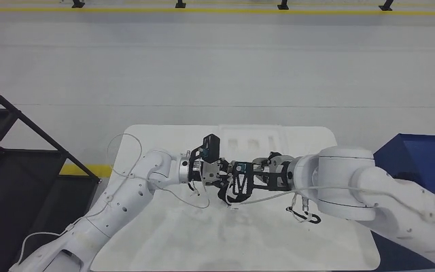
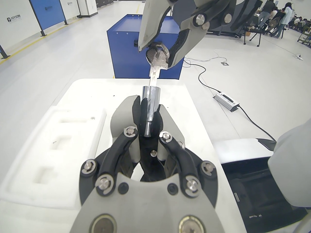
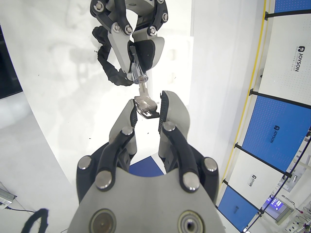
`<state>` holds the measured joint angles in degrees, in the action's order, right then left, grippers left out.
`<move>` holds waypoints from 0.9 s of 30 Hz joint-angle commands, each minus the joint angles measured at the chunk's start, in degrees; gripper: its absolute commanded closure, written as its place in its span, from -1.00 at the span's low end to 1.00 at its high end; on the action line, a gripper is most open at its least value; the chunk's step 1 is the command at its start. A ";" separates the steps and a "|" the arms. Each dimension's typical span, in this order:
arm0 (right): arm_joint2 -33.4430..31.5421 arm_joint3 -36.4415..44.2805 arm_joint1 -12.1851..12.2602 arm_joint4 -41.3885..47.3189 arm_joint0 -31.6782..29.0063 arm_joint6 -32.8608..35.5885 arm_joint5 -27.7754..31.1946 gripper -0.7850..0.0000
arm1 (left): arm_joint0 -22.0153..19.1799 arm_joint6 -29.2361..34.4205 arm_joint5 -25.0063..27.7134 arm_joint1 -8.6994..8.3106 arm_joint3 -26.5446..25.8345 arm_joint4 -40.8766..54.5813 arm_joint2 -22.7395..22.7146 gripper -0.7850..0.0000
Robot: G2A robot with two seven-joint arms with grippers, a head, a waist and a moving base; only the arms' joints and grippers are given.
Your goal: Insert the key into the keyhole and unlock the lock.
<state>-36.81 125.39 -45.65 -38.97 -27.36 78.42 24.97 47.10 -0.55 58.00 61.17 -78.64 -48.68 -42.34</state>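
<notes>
My left gripper (image 2: 149, 103) is shut on the chrome lock cylinder (image 2: 150, 112), held above the white table (image 1: 170, 238) with its keyhole end facing the other arm. A black sheathed cable (image 3: 107, 66) loops off the lock. My right gripper (image 3: 147, 105) is closing on the silver key (image 3: 145, 106) by its textured head. The key blade (image 2: 153, 78) enters the keyhole and part of it still shows outside. In the top view the left gripper (image 1: 219, 175) and right gripper (image 1: 238, 178) meet tip to tip over the table's middle.
A white foam tray (image 2: 48, 146) with rectangular recesses lies on the table beside the left arm. A blue cabinet (image 2: 126, 49) stands past the table's end. A black cable loop (image 1: 302, 214) lies under the right arm. A power brick (image 2: 226, 100) and cord lie on the floor.
</notes>
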 commanded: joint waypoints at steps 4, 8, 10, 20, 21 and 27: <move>-1.21 -0.27 0.03 1.13 -0.77 -1.52 -1.18 1.00 | -0.45 -0.13 0.00 -0.22 0.03 0.36 0.63 1.00; -2.66 -1.01 0.14 3.32 -1.88 -3.79 -2.79 1.00 | -0.76 -0.40 0.00 -0.36 -0.19 0.43 1.07 1.00; -3.54 -1.56 0.19 5.02 -2.56 -5.55 -3.83 1.00 | -0.86 -0.59 0.00 -0.41 -0.29 0.31 1.21 1.00; -9.19 -4.07 1.02 13.48 -7.08 -9.79 -10.86 1.00 | -1.20 -3.56 0.00 -0.55 -0.82 -1.80 1.56 1.00; -9.59 -4.01 1.09 13.23 -7.33 -9.98 -11.02 1.00 | -1.23 -3.82 0.00 -0.56 -0.81 -2.04 1.58 1.00; -12.33 -3.49 1.63 13.26 -9.80 -11.64 -12.39 0.33 | -1.39 -4.89 0.00 -0.54 0.28 -4.41 1.44 1.00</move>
<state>-48.62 121.90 -44.12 -25.95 -36.67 66.99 12.80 45.67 -5.23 58.00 60.60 -78.70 -52.48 -40.89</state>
